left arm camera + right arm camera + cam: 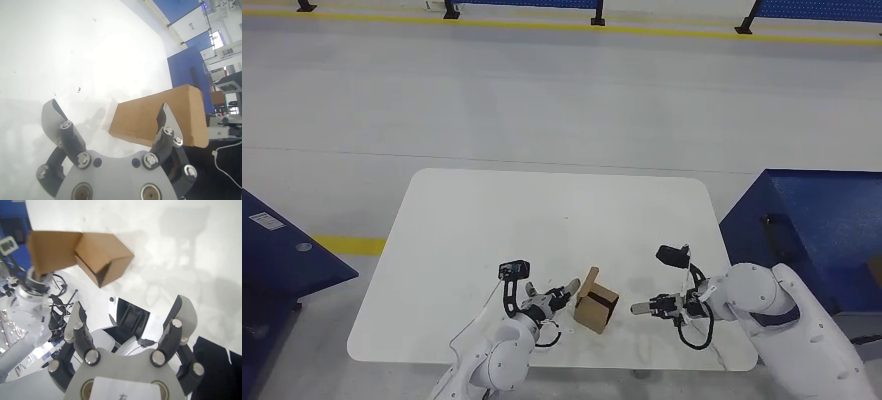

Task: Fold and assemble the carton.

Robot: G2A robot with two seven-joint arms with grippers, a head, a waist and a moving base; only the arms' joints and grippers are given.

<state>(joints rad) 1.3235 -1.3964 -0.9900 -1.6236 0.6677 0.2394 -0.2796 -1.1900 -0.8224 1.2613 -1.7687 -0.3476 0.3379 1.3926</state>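
A: Where's the carton (595,300)?
B: On the near part of the surface (542,210), flap (51,251) raised, between the left pincer (109,104) and the right pincer (128,301), both released.
A: Risk?
B: Nothing is holding it, so a push on the flap may slide it.

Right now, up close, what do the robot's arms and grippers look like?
The left arm and right arm are smooth white shells with black cables looped at the wrists. The left gripper and right gripper each have two silver-grey fingers with black ribbed pads, black links and shiny bolts on a grey plate; the right's bears a white label.
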